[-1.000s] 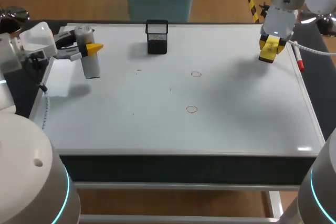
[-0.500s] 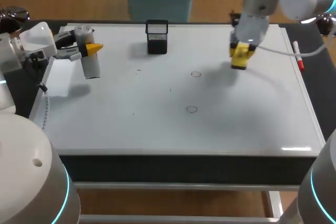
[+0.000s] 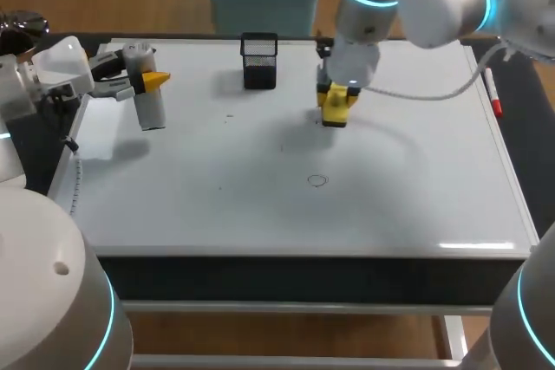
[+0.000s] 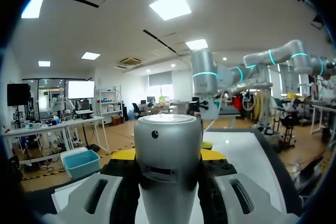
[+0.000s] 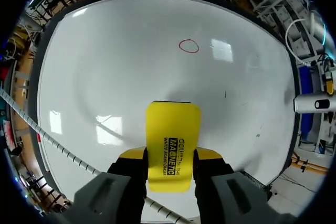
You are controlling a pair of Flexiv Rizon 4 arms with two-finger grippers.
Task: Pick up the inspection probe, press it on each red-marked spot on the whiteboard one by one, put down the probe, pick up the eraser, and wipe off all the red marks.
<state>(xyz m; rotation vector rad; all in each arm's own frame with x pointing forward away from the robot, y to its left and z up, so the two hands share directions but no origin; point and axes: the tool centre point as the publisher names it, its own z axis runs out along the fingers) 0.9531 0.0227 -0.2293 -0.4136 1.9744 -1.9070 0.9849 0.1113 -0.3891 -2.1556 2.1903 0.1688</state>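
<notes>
Your right hand [image 3: 336, 113] pinches the yellow eraser [image 5: 173, 129] at the middle of the whiteboard surface [image 3: 191, 205]. One red circle [image 3: 316, 181] lies apart from it, nearer the front edge. Your left hand [image 3: 146, 82] clamps the silver inspection probe [image 4: 168, 145] over the far left corner. A black mesh pen cup [image 3: 259, 61] stands at the far edge, and a red marker [image 3: 494, 100] lies along the right edge.
</notes>
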